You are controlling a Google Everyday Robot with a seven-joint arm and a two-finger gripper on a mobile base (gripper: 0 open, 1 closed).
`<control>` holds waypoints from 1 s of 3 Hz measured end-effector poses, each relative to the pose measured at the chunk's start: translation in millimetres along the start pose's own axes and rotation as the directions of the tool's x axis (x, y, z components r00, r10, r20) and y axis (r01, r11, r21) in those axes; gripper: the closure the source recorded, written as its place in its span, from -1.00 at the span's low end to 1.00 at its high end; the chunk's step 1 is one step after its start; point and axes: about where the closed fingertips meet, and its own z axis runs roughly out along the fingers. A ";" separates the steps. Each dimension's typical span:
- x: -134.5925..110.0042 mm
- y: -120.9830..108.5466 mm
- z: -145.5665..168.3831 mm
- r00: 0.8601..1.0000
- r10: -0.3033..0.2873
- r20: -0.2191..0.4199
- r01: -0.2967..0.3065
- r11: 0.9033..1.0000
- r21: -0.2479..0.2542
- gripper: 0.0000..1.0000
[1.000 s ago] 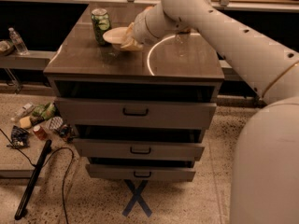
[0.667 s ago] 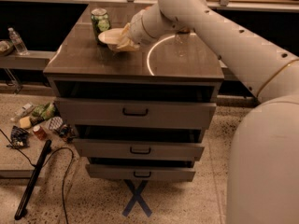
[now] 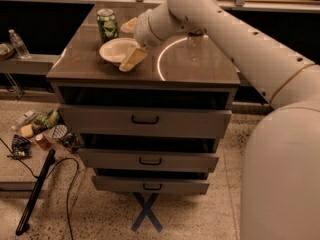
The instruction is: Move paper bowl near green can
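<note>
The off-white paper bowl (image 3: 116,50) rests flat on the brown cabinet top (image 3: 195,66), at its left side. The green can (image 3: 107,25) stands upright just behind and left of the bowl, a small gap apart. My gripper (image 3: 131,42) hovers at the bowl's right rim. Its jaws stand spread. One tan finger (image 3: 132,59) lies over the bowl's front-right rim. The other finger (image 3: 129,25) is behind the bowl, next to the can. The white arm reaches in from the right.
A small clear glass (image 3: 194,40) stands on the top behind my arm. The cabinet has three drawers (image 3: 145,120) below. A water bottle (image 3: 18,43) stands on a shelf at left. Snack packets (image 3: 40,129) and a black cable (image 3: 35,194) lie on the floor at left.
The bowl has come down slightly to the left and now sits on the top near the green can. My gripper's fingers have spread apart and let go of it.
</note>
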 end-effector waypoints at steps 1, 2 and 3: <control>-2.5 -5.1 -13.4 0.999 0.035 0.020 -0.035 0.999 0.002 -1.00; 19.5 -24.7 -71.2 0.992 0.129 -0.002 -0.129 0.988 0.081 -1.00; 49.4 -39.4 -136.7 0.970 0.241 -0.036 -0.229 0.952 0.202 -1.00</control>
